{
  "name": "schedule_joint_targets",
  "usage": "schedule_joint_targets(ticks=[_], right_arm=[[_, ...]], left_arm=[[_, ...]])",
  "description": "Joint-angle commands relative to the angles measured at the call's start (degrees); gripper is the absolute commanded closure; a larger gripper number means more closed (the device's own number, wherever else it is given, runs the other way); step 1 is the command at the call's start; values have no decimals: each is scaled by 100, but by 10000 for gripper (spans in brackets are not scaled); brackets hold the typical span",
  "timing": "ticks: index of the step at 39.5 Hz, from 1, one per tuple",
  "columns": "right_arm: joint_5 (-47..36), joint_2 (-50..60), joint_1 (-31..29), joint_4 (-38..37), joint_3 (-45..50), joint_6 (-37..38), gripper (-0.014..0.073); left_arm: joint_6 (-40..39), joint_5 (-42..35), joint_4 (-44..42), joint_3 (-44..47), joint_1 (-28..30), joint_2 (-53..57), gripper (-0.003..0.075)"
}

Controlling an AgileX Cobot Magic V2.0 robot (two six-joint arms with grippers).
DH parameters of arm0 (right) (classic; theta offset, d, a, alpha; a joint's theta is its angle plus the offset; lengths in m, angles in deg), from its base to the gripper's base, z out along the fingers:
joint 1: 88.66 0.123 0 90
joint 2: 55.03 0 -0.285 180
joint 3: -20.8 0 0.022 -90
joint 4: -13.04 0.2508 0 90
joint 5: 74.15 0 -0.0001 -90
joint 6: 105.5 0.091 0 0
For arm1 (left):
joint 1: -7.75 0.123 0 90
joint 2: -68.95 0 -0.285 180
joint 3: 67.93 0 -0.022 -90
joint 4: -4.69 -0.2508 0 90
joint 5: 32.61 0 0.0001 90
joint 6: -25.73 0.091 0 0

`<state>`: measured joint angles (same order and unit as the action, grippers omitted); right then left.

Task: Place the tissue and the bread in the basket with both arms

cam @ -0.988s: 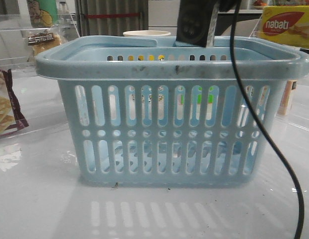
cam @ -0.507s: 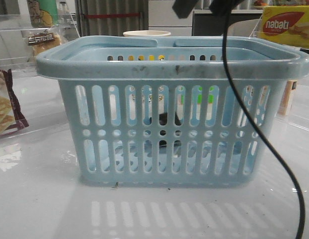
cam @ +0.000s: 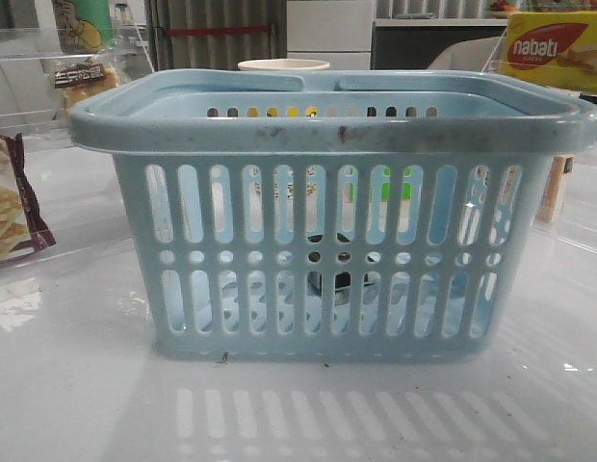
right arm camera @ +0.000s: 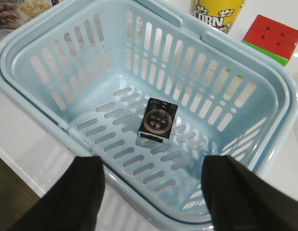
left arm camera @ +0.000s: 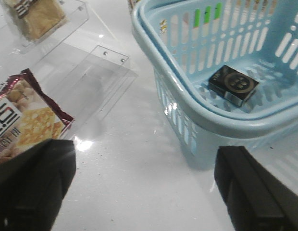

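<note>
Table [cam: 67, 385]: basket [right arm camera: 24, 96] holds black packet [right arm camera: 157, 124].

Front camera sits low, near table height, and I look forward straight at the near long wall of the basket [cam: 327, 260], which fills most of the frame; shelves and a nabati box [cam: 554, 48] lie far behind.

Left wrist camera looks steeply down from the left of the basket [left arm camera: 197, 113], close, catching one corner and part of its floor, plus a snack bag [left arm camera: 21, 120] on the table.

Right wrist camera looks almost straight down into the basket [right arm camera: 264, 91] from above, close, whole interior in frame.

All three views share the small black pack [right arm camera: 158, 119] on the basket floor [left arm camera: 234, 84], seen through the slots in front [cam: 327, 279].
</note>
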<state>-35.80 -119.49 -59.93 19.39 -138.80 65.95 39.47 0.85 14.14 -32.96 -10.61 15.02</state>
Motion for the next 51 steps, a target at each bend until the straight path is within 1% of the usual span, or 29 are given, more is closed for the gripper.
schedule_joint_targets(ticks=[1,10,29,35,42,47,51], right_arm=[[-446,341,-4,-24,53,-64,53],[-400,408,-4,-18,166,-64,53],[-400,402,-4,-18,166,-64,53],[-400,402,-4,-18,166,-64,53],[-400,402,-4,-18,166,-64,53],[-400,402,-4,-18,166,-64,53],[-400,402,-4,-18,166,-64,53]], left_arm=[[-57,-435,-86,-517,270,-391,74],[-57,-443,-172,-1528,785,-1647,77],[-57,-622,-460,-4119,1358,-4635,87],[-57,-669,-460,-4819,1382,-5431,88],[-57,-1305,-353,-5192,1382,-6058,88],[-57,-1934,-353,-5232,1382,-6352,88],[-57,-2278,-245,-5232,1360,-6487,88]])
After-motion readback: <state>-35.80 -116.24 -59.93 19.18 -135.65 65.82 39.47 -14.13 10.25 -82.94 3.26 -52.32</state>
